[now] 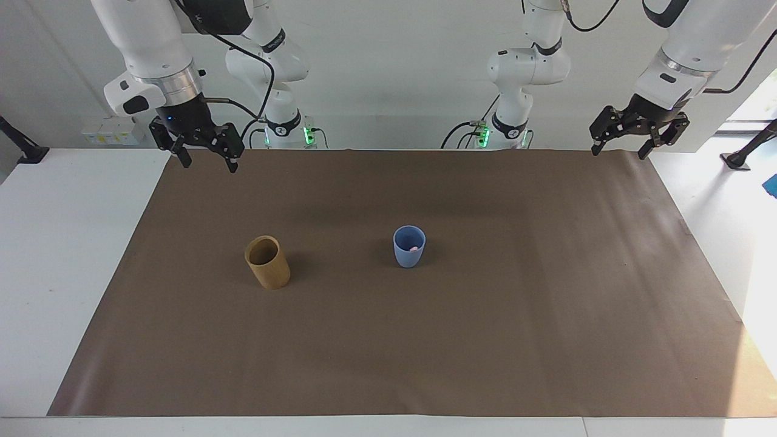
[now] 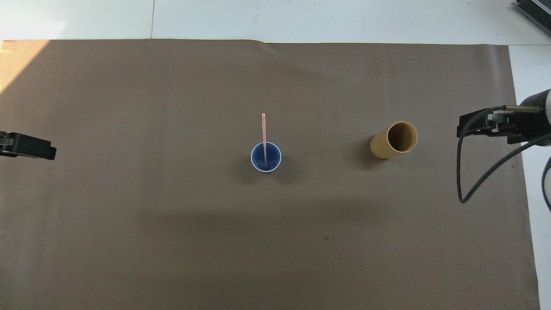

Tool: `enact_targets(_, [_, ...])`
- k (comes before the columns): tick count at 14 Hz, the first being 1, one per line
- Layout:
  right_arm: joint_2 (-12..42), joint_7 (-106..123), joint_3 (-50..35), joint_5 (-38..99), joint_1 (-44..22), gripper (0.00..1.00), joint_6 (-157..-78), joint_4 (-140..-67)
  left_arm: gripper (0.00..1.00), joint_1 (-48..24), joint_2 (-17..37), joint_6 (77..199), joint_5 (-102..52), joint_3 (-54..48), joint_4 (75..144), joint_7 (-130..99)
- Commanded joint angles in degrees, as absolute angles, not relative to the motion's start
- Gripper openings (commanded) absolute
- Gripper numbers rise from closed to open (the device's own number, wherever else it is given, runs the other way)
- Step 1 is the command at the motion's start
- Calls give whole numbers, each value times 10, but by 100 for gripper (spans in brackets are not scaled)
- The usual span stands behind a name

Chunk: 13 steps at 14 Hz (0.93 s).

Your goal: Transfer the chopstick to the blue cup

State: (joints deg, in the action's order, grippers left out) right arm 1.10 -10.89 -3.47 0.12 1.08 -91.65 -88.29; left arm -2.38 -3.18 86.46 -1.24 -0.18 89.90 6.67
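Note:
The blue cup (image 1: 410,246) stands upright mid-mat and also shows in the overhead view (image 2: 266,157). The pale pink chopstick (image 2: 264,133) stands in it, its lower end inside and its upper end leaning out away from the robots. In the facing view only a pink spot (image 1: 413,248) of it shows in the cup's mouth. My right gripper (image 1: 208,164) is open and empty, raised over the mat's corner at the right arm's end; it also shows in the overhead view (image 2: 471,129). My left gripper (image 1: 619,152) is open and empty, waiting over the mat's corner at the left arm's end.
A tan-brown cylindrical cup (image 1: 267,262) stands upright on the brown mat (image 1: 485,340), beside the blue cup toward the right arm's end; it looks empty from above (image 2: 394,140). White table (image 1: 67,255) borders the mat.

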Motion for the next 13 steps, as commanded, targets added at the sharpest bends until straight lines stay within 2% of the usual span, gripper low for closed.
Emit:
enact_targets(1, [18,-115,-38,23,18,100,-920,-872,100,-12,-44,863,-16,-8,910,68])
enact_targets(13, [9,-115,-38,13,15,100,-925,-892,100,-12,-44,862,-16,-8,910,68])
